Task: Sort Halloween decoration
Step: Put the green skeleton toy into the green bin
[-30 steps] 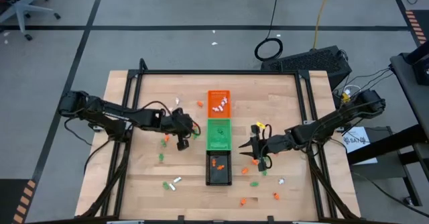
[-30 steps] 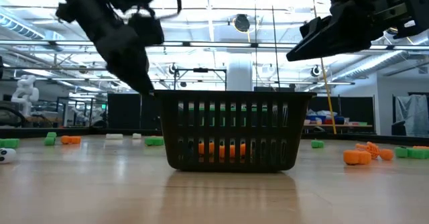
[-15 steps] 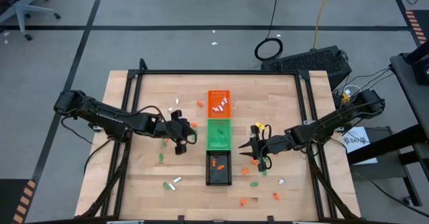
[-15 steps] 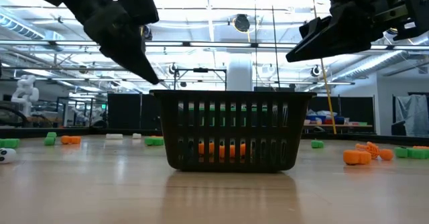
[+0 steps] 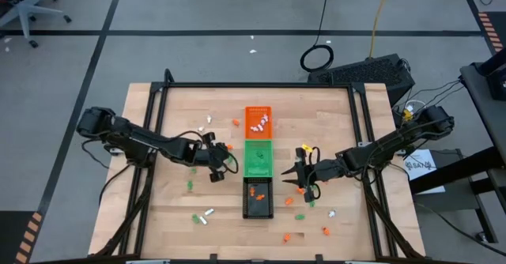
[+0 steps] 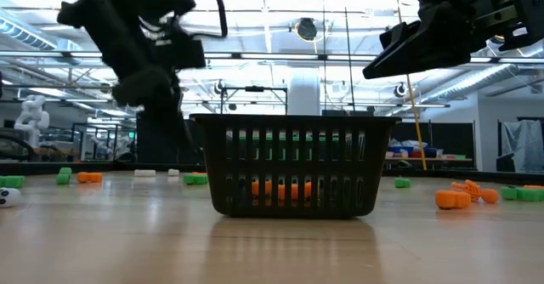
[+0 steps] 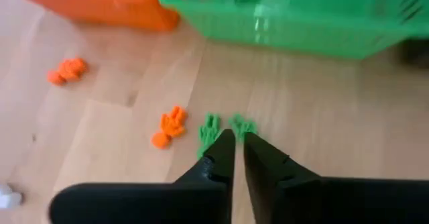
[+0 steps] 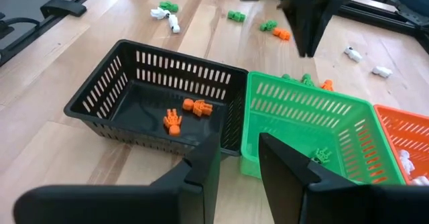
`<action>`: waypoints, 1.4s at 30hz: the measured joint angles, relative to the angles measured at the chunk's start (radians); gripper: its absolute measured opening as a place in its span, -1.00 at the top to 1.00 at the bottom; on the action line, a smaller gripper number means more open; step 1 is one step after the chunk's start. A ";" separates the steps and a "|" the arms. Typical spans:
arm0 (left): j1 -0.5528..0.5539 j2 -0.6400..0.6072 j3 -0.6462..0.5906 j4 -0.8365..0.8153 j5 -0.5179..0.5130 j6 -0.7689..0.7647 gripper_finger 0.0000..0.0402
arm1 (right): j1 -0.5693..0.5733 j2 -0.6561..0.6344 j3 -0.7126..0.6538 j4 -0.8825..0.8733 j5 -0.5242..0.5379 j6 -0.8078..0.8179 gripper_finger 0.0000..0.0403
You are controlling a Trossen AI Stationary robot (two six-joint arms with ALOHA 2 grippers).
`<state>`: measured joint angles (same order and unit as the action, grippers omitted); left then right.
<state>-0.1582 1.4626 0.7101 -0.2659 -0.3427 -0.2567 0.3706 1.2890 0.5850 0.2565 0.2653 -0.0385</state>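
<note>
Halloween decoration [image 7: 209, 127] in green lies at the left hand [image 7: 233, 142], whose fingers stand barely apart, empty, at nine o'clock of the green tray [image 5: 258, 158]; right hand [image 5: 299, 171] half-open, empty, over the wooden desk [image 5: 174, 122].

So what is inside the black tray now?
The black tray holds two orange trinkets on its floor. The right hand is clear of the tray, so the whole floor is in view.
</note>
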 joint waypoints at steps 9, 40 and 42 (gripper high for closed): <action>0.027 0.102 0.000 -0.005 -0.032 -0.011 0.44 | 0.000 0.000 0.000 0.000 0.000 0.000 0.56; 0.135 0.112 -0.005 0.027 0.174 0.079 0.95 | 0.000 0.000 -0.001 0.002 0.000 0.000 0.56; 0.119 0.069 -0.005 0.028 0.164 0.079 0.95 | 0.000 0.000 -0.001 0.003 0.000 0.000 0.56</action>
<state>-0.0394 1.5312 0.7052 -0.2378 -0.1784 -0.1780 0.3706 1.2888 0.5842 0.2596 0.2649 -0.0383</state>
